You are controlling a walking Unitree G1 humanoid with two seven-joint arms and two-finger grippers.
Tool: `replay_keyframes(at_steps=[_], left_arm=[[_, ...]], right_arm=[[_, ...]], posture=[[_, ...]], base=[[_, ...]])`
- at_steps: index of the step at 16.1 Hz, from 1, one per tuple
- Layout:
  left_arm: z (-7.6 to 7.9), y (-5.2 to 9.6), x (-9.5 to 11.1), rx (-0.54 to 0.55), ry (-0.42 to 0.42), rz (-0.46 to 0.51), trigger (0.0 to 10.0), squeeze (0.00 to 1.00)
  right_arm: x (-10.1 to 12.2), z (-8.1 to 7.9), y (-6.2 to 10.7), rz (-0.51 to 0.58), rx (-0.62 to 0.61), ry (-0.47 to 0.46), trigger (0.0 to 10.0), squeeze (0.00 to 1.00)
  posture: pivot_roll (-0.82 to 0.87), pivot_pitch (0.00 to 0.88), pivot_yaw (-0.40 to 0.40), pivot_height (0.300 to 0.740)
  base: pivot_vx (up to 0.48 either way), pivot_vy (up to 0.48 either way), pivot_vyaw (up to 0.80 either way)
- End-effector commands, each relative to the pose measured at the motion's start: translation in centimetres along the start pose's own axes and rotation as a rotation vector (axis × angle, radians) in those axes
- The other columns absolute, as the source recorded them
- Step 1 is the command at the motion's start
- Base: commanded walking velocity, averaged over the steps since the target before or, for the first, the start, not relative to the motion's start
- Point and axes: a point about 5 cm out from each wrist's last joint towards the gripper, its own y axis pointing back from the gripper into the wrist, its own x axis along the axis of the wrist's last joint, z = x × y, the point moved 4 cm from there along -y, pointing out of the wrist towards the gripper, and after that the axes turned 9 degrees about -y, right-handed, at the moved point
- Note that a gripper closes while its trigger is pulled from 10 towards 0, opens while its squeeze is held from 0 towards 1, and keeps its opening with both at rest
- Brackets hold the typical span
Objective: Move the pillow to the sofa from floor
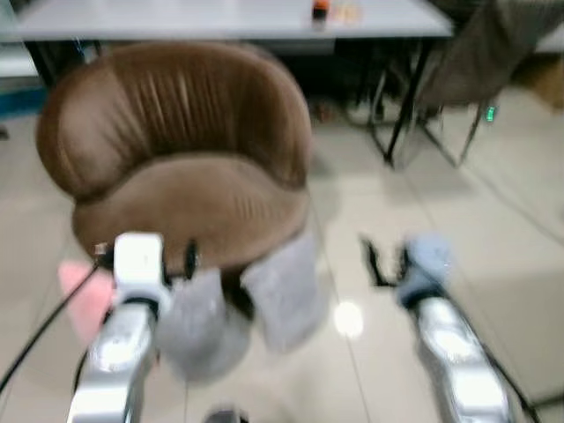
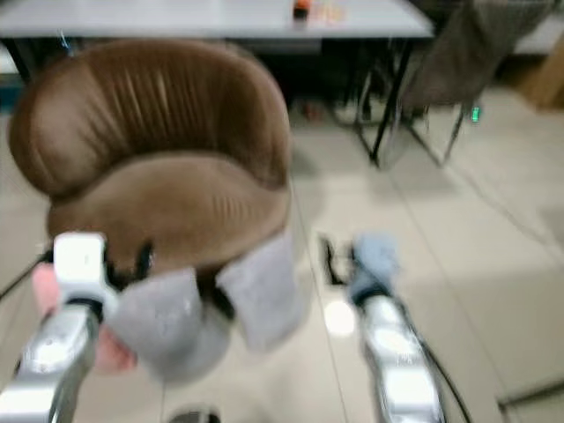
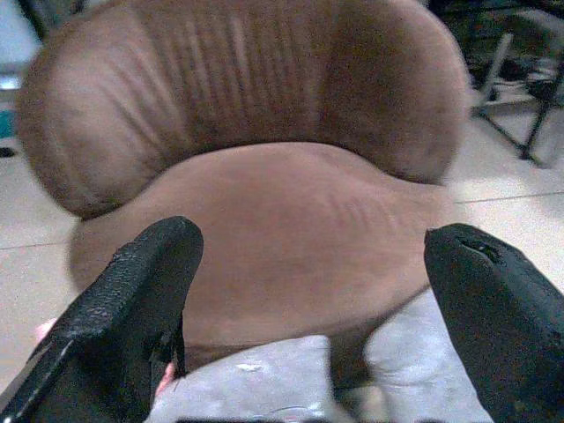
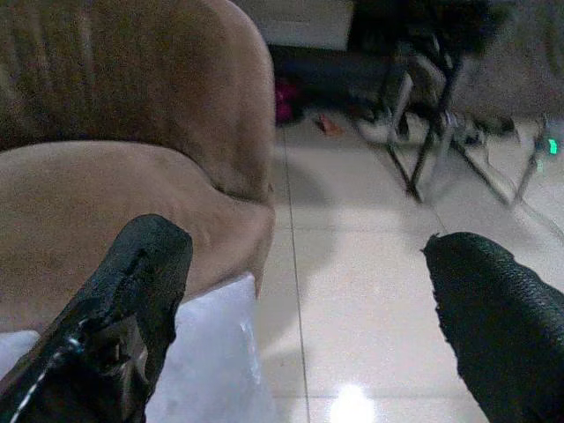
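Pale tiled floor (image 1: pixel 388 229) under a brown sofa (image 1: pixel 176 159). Left gripper (image 3: pixel 308 291) spread wide, empty, just before the sofa's seat. Grey pillow (image 1: pixel 286 291) on the floor against the sofa's front. Right gripper (image 4: pixel 308 300) likewise spread, right of the sofa.

One brown sofa (image 1: pixel 176 167), two grey pillows (image 1: pixel 286 286), one pink pillow (image 1: pixel 86 300), one table (image 1: pixel 229 18).
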Motion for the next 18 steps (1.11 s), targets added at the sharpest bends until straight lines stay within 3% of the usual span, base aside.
replay_keyframes(at_steps=[1,2,3,4,5,8,10,13,15,18], left_arm=[[0.5,-0.1,0.1,-0.02,0.011,0.009,10.0,0.0],[0.6,-0.1,0.2,-0.022,0.006,0.018,10.0,0.0],[1.1,-0.3,0.4,-0.029,-0.023,0.019,10.0,0.0],[1.3,-0.5,0.4,-0.026,-0.017,0.019,10.0,0.0],[1.5,-0.6,0.4,-0.027,-0.017,0.019,10.0,0.0],[2.0,-0.6,0.6,-0.047,-0.028,0.04,10.0,0.0],[2.0,-0.6,0.7,-0.04,-0.009,0.05,10.0,0.0],[2.0,-0.6,1.3,-0.054,-0.009,0.088,10.0,0.0],[2.1,-0.5,1.5,-0.065,0.008,0.098,10.0,0.0],[2.1,-0.4,1.4,-0.077,0.007,0.1,10.0,0.0]], right_arm=[[-1.3,1.7,0.1,-0.075,-0.101,0.099,10.0,1.0],[-1.3,1.8,0.1,-0.078,-0.117,0.106,10.0,1.0],[-0.3,1.9,0.0,-0.003,-0.15,0.073,10.0,0.0],[0.5,1.2,0.0,0.061,-0.083,0.055,10.0,0.0],[0.2,0.7,0.2,0.04,-0.032,0.023,10.0,0.0],[-0.2,1.1,0.5,-0.014,-0.05,-0.128,10.0,0.0],[0.0,1.4,0.6,0.001,-0.053,-0.076,10.0,0.0],[-0.1,1.4,0.5,-0.024,-0.042,-0.093,10.0,0.0],[-0.3,1.3,0.4,-0.042,-0.038,-0.032,10.0,0.0],[-0.3,1.4,0.5,-0.039,-0.045,-0.066,10.0,0.0]], posture=[[-0.05,0.047,0.006,0.74],[-0.05,0.047,0.006,0.74],[-0.05,0.049,0.008,0.74],[-0.07,0.05,0.01,0.74],[-0.07,0.049,0.009,0.74],[-0.08,0.052,0.008,0.74],[-0.08,0.053,0.01,0.74],[-0.08,0.05,0.009,0.74],[-0.08,0.046,0.009,0.74],[-0.08,0.041,0.013,0.74]], base=[[0.0,0.0,0.0],[0.0,0.0,0.0],[0.0,-0.48,0.0],[0.0,-0.48,0.0],[0.0,-0.48,0.0],[0.0,-0.16,0.0],[0.0,0.0,0.0],[0.0,0.0,0.0],[0.146,0.0,0.0],[0.306,0.0,0.73]])
